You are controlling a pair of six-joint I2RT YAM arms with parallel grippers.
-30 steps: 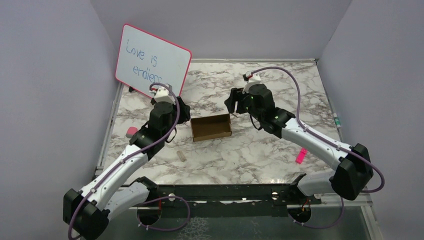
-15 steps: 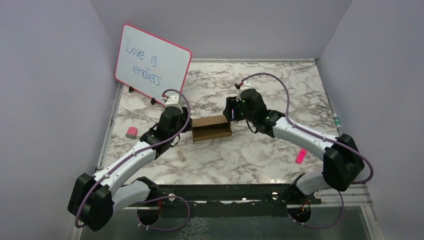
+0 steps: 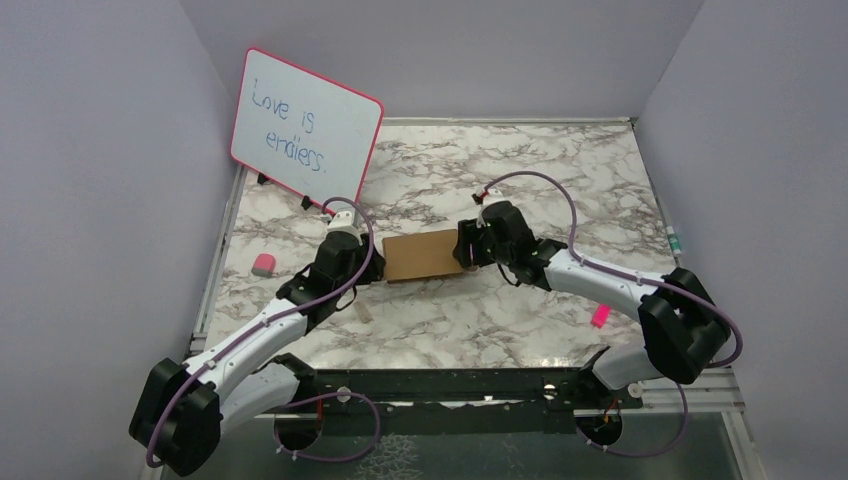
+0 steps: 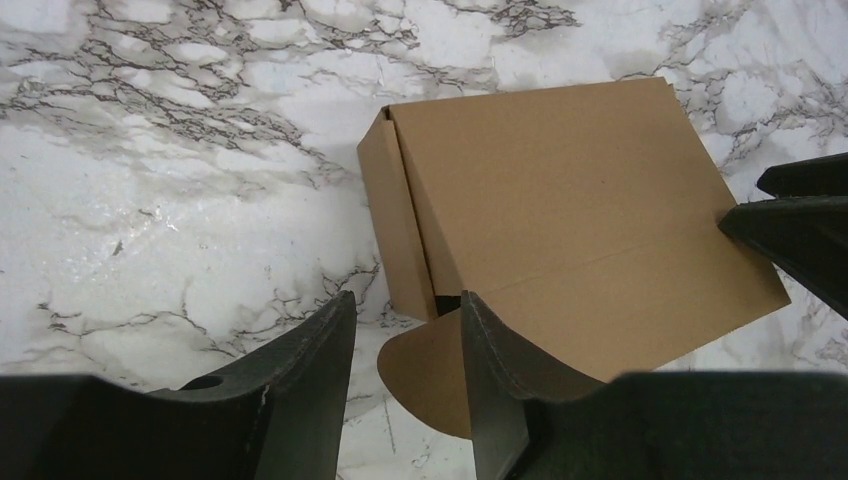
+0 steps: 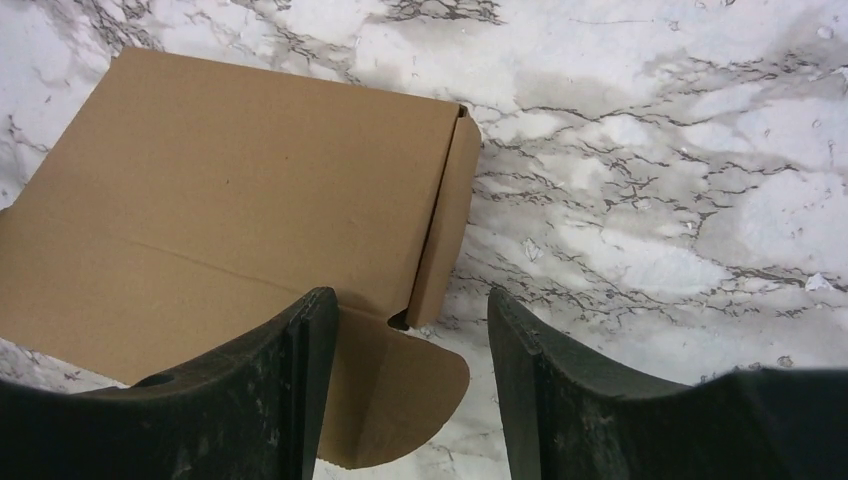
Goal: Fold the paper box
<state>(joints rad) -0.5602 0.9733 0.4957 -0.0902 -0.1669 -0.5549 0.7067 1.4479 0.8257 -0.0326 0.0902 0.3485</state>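
Straddling the paper box point(image 3: 425, 256) from both short ends, I have my left gripper point(image 4: 405, 300) at its left end and my right gripper point(image 5: 412, 300) at its right end, low over the marble table point(image 3: 560, 170). The box lies about midway between my two arms, plain brown cardboard, its lid laid down so that from above only that flat panel shows. A crease runs along the lid near its front edge. Through my left wrist camera I see the end wall upright, a dark slit where the lid does not quite meet it, and a rounded tab point(image 4: 425, 385) poking out at the near corner, between my two fingers. Those jaws are released: bare marble shows between one finger point(image 4: 300, 385) and the tab, and nothing is pinched. My right side mirrors it: the other end wall, another rounded tab point(image 5: 400, 400) between the fingers, and a strip of table between that tab and the outer finger point(image 5: 540, 390), so these jaws stand apart too and grip nothing. At the back left leans a pink-framed whiteboard point(image 3: 305, 125) with blue handwriting, well apart from the box. A small pink block point(image 3: 263, 265) lies near the table's left edge, a tan piece point(image 3: 365, 310) beside my left arm, and a bright pink bit point(image 3: 600, 316) beside my right arm
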